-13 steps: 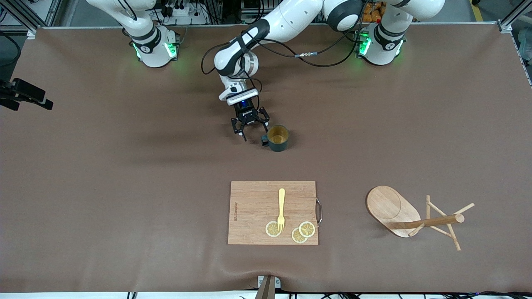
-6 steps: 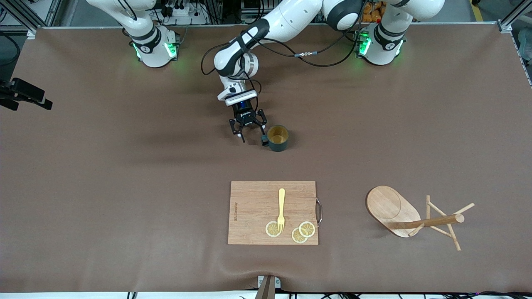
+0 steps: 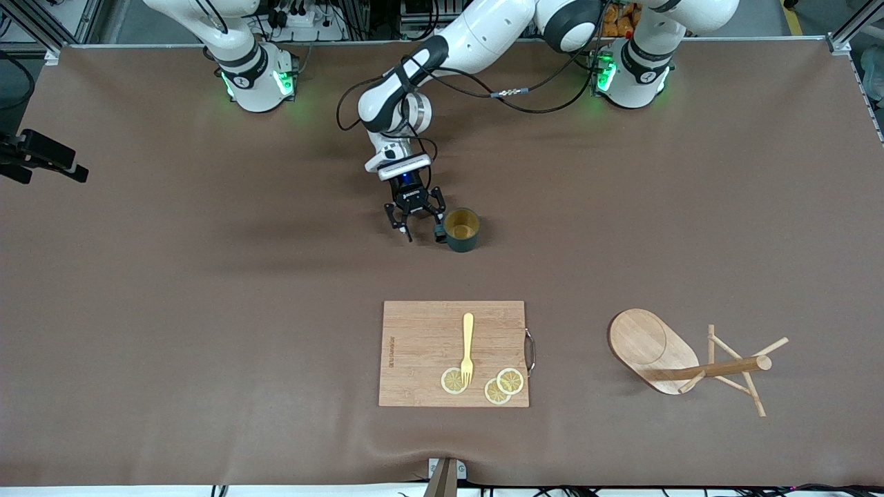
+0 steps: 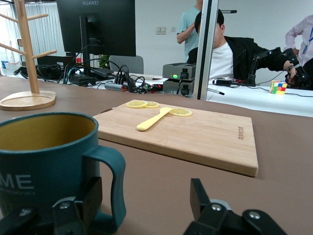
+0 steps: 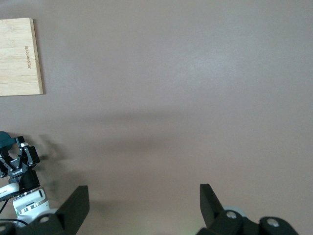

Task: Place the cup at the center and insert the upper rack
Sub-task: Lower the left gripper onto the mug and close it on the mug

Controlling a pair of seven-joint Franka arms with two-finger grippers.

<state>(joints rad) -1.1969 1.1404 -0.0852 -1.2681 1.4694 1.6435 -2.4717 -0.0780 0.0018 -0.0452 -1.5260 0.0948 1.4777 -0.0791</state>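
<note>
1. Fingers (image 4: pixel 93 198) of our left gripper (image 3: pixel 416 222) are spread apart and hold nothing; one finger sits just beside the handle of the cup (image 3: pixel 462 230), the other stands clear on bare mat.
2. We see the cup upright on the table (image 3: pixel 207 310), near the middle of its length and just beside our left gripper, toward the left arm's end. Its handle points at the gripper.
3. In the left wrist view the cup (image 4: pixel 46 161) handle lies against the inner face of one finger; we cannot tell whether they touch.
4. Our right gripper (image 5: pixel 142 208) waits high over bare table with its fingers wide apart; the right arm is idle.
5. We find the rack (image 3: pixel 697 360) upright on its base near the left arm's end, nearer the front camera than the cup and well apart from it.
6. A board (image 3: pixel 454 353) lies between cup and front edge, well apart from both the cup and the rack.
7. On the board we see a fork (image 3: pixel 467 347) and three lemon slices (image 3: pixel 496 386); the fork tines rest on one slice.
8. Inside, the cup is empty.
</note>
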